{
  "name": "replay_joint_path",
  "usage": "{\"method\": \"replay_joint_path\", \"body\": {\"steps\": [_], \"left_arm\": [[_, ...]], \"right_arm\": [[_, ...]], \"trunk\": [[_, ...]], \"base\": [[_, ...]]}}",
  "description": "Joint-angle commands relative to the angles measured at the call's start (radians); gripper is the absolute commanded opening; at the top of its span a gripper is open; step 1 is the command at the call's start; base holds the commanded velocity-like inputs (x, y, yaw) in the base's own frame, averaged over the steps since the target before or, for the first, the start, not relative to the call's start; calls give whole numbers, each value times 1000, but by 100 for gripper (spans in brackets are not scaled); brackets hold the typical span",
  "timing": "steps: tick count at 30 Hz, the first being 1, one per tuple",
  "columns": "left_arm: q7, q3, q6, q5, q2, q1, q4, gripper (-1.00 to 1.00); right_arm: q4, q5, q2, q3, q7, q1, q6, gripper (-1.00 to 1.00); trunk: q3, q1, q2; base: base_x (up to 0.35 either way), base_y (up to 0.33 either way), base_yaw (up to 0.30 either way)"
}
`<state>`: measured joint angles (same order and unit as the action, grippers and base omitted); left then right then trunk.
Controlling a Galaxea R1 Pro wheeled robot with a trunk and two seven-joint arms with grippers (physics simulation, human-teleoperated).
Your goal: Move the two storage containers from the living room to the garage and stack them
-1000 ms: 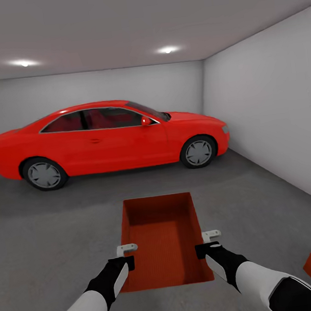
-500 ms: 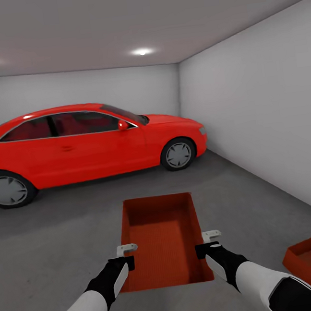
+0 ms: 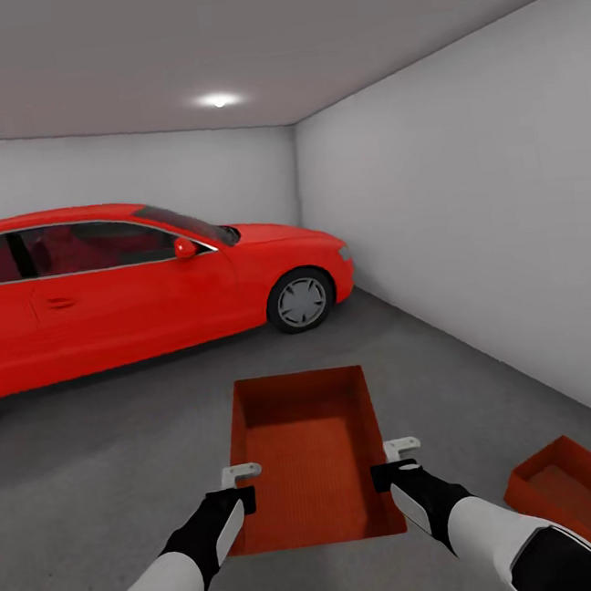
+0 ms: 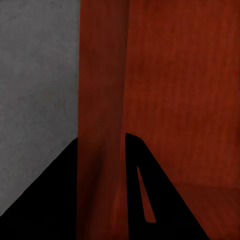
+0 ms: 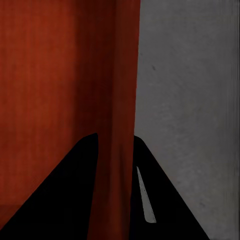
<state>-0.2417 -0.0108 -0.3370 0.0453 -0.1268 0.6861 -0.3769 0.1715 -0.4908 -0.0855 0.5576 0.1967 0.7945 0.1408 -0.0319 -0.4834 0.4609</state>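
I carry one red-orange storage container (image 3: 309, 454) in front of me above the dark grey garage floor (image 3: 120, 444). My left gripper (image 3: 243, 487) is shut on its left wall (image 4: 102, 125), and my right gripper (image 3: 395, 463) is shut on its right wall (image 5: 125, 100). In each wrist view the wall runs between the two dark fingers. The second storage container (image 3: 576, 498) rests on the floor at the lower right, partly behind my right arm.
A red car (image 3: 137, 277) is parked ahead to the left. A white-grey wall (image 3: 470, 211) runs along the right side, meeting the back wall (image 3: 134, 167) in a corner. Open floor lies between the car and the right wall.
The whole view has swung to the right: the car slid left in the picture and the second container came further into sight. My grippers kept their hold on the carried container.
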Motion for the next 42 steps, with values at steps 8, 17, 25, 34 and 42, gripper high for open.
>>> {"method": "replay_joint_path", "body": {"steps": [8,17,25,34,42], "left_arm": [[-7,8,-5,21,32,0,1,-100],[-7,8,-5,21,32,0,1,-100],[-7,8,-5,21,32,0,1,-100],[-7,8,-5,21,32,0,1,-100],[-7,8,-5,21,32,0,1,-100]], "right_arm": [[5,4,12,10,6,2,-29,-100],[5,4,13,10,6,2,-29,-100],[5,4,12,10,6,2,-29,-100],[5,4,12,10,6,2,-29,-100],[5,4,12,10,6,2,-29,-100]], "trunk": [[-2,-1,2],[-2,-1,2],[-2,-1,2],[-2,-1,2],[-2,-1,2]], "base": [[321,0,-286],[321,0,-286],[321,0,-286],[321,0,-286],[321,0,-286]]}}
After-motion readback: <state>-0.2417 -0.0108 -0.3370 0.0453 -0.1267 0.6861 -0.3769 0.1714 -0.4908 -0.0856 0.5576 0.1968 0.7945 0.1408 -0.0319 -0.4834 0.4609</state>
